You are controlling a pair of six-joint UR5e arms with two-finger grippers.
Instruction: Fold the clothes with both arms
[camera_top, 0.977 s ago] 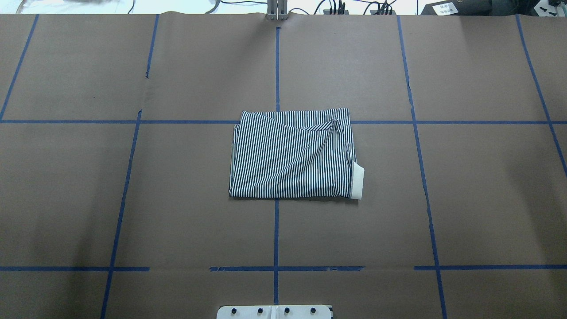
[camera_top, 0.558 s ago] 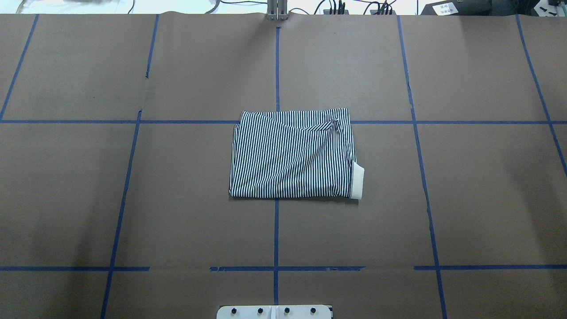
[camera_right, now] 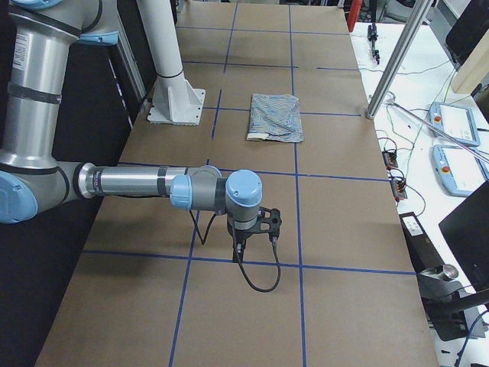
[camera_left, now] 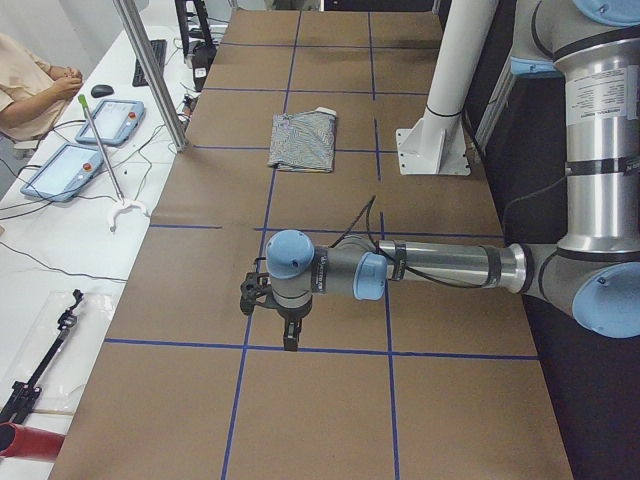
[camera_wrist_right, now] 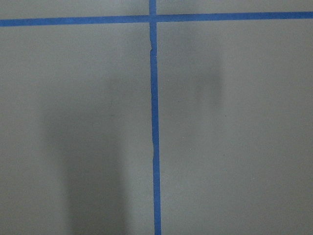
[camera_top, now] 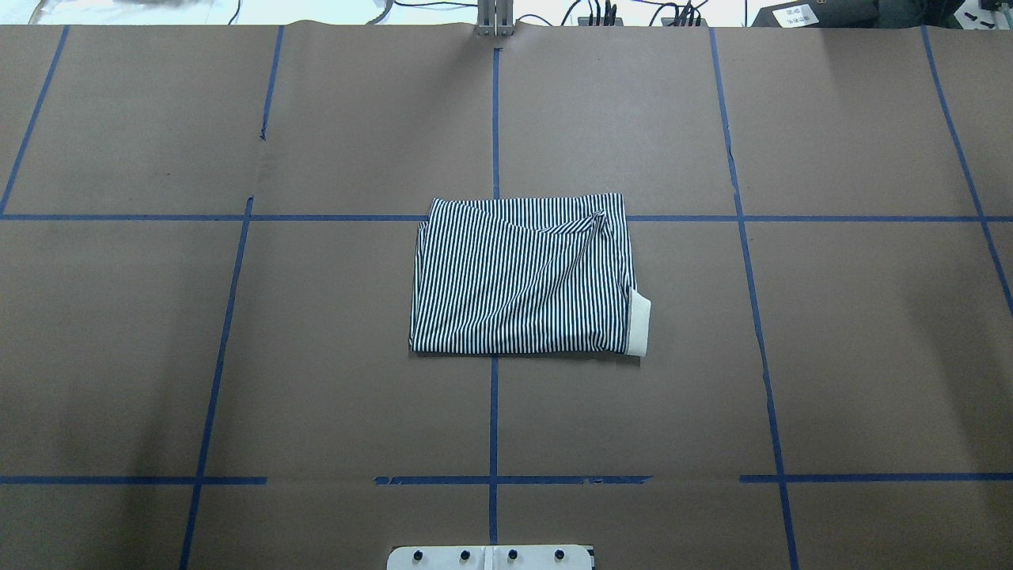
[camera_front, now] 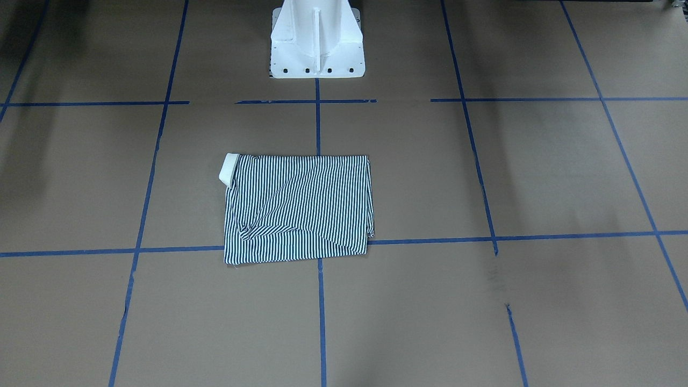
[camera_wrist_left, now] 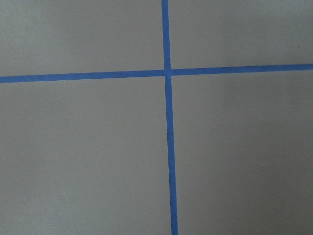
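**A:** Fingers: how wide?

**B:** Can't tell. My left gripper (camera_left: 288, 335) shows only in the left side cam and my right gripper (camera_right: 239, 248) only in the right side cam. Both are small and side-on there. Each points down over the bare brown table paper (camera_top: 237, 356). The tips don't touch it.

**A:** Wrist cams?

**B:** Just paper w/ a cross of blue tape (camera_wrist_left: 167, 72) in each.

**A:** Shirt?

**B:** The striped polo shirt (camera_top: 522, 277) lies flat at table centre, folded to a rough rectangle, well apart from both my grippers. Its cream collar (camera_top: 639, 324) pokes out at the corner nearest me, on my right.

**A:** Overhead vs. side views?

**B:** Overhead & front cams give the shirt close up, stripes and creases, plus my white pedestal (camera_front: 316, 43). My arms show only in the side cams. The left one also catches a person (camera_left: 30, 85) at the bench beside two tablets (camera_left: 62, 170).
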